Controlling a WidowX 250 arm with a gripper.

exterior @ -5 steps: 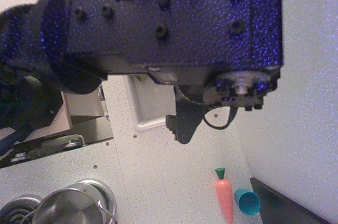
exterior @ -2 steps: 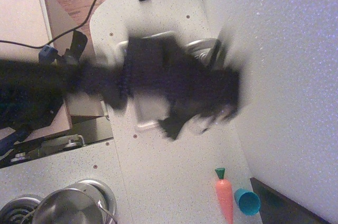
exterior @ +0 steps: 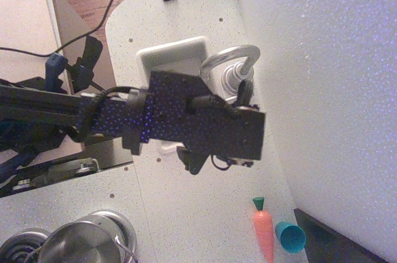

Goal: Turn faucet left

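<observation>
The speckled white desk point(exterior: 186, 213) carries a white rectangular sink point(exterior: 170, 55) near its rounded far end. The black, boxy robot arm point(exterior: 186, 123) lies across the sink; its hand point(exterior: 239, 151) is hidden under the body, so I cannot tell if the fingers are apart or together. A round steel pot point(exterior: 80, 244) stands at the bottom left. The faucet point(exterior: 229, 67), shiny metal with arched spout, stands just beside the sink, close to the wall. An orange carrot point(exterior: 263, 232) lies just beside a teal cup point(exterior: 290, 236).
</observation>
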